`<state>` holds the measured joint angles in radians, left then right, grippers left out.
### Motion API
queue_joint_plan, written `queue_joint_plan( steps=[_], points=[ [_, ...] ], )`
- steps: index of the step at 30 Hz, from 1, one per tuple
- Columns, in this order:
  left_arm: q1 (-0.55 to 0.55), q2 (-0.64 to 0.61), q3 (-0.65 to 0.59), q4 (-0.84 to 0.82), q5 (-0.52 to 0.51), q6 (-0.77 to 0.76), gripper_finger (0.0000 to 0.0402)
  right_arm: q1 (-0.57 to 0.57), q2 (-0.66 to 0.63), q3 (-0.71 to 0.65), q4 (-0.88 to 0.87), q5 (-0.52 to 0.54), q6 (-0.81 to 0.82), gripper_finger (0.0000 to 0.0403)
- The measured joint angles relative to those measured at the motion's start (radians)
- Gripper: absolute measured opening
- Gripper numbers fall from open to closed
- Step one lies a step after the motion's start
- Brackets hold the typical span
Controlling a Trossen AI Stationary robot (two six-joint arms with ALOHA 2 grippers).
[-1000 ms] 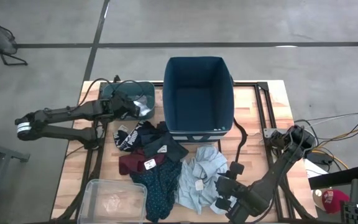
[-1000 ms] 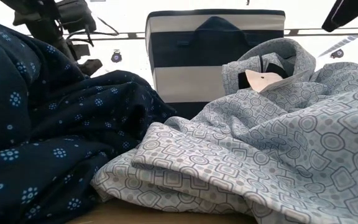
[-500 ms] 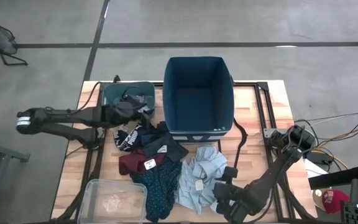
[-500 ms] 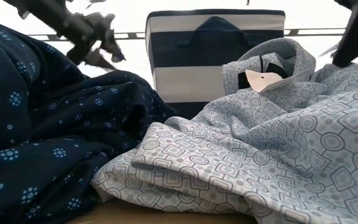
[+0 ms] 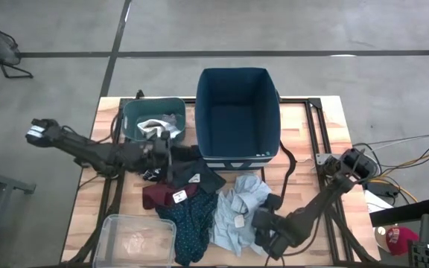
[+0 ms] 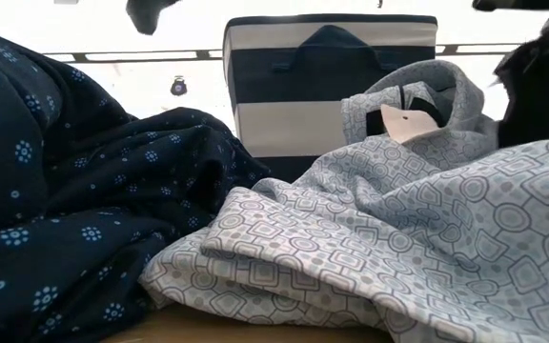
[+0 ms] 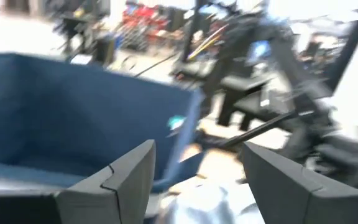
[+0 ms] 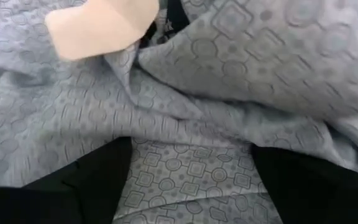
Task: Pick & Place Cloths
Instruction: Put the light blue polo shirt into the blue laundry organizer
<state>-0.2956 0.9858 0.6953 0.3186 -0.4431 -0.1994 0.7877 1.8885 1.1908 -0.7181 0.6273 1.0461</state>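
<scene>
The cloths lie heaped in front of the navy bin: a black one with a white logo [image 5: 153, 165], a maroon one [image 5: 162, 195], a navy patterned one [image 5: 188, 223] and a pale blue-grey one [image 5: 237, 212] with a paper tag [image 8: 101, 25]. A white cloth [image 5: 155, 124] lies in the teal bin [image 5: 132, 112]. My left gripper [image 5: 164, 151] hovers open and empty above the black cloth, facing the navy bin [image 7: 73, 112]. My right gripper [image 5: 261, 227] is open, low over the near right part of the pale cloth. My right gripper comes at the pale blue-grey cloth from above and the table's near right. Its open fingers [image 8: 86, 180] stand on either side of a flat stretch of the patterned fabric [image 8: 188, 168], which rests on the table. I cannot tell whether they touch it.
The tall navy bin [image 5: 237, 112] stands at the far middle, striped on its near face [image 6: 332, 86]. A clear plastic bin [image 5: 136, 238] sits at the near left corner. Bare wood shows to the right of the heap [image 5: 304, 149]. Cables and a black frame line the right edge.
My left gripper has drawn back from over the teal bin and swung toward the table's right and near side, ending above the black cloth; the white cloth stays in the teal bin. My right gripper has shifted left and down onto the pale cloth.
</scene>
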Motion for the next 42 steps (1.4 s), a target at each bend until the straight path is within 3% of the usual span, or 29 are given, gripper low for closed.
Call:
queue_joint_plan(
  steps=[6, 12, 17, 23, 24, 31, 37, 42],
  points=[
    [-0.091, 0.103, -0.005, 0.241, 0.001, 0.111, 0.0243, -0.041, -0.001, -0.082, 0.142, -0.004, -0.058, 0.0333],
    [-0.127, 0.256, -0.012, 0.453, 0.001, 0.175, 0.0243, -0.068, -0.006, -0.167, 0.267, -0.021, -0.036, 0.0286],
    [-0.125, 0.366, 0.001, 0.561, 0.001, 0.18, 0.0243, -0.067, -0.005, -0.189, 0.332, -0.024, -0.033, 0.0194],
    [-0.131, 0.371, 0.024, 0.599, 0.087, 0.18, 0.0243, -0.069, 0.0, -0.155, 0.331, -0.033, -0.1, 0.0038],
    [-0.131, 0.371, 0.024, 0.598, 0.093, 0.179, 0.0243, -0.07, 0.001, -0.146, 0.331, -0.036, -0.112, 0.0027],
    [-0.129, 0.386, 0.018, 0.557, 0.079, 0.063, 0.0243, -0.07, 0.003, -0.055, 0.287, -0.033, -0.179, 0.0022],
    [-0.13, 0.387, 0.018, 0.564, 0.092, 0.072, 0.0243, -0.066, 0.001, 0.07, 0.119, 0.015, -0.206, 0.002],
    [-0.13, 0.381, 0.018, 0.576, 0.223, 0.116, 0.0243, -0.06, 0.0, 0.198, -0.041, 0.027, -0.251, 0.0019]
  ],
)
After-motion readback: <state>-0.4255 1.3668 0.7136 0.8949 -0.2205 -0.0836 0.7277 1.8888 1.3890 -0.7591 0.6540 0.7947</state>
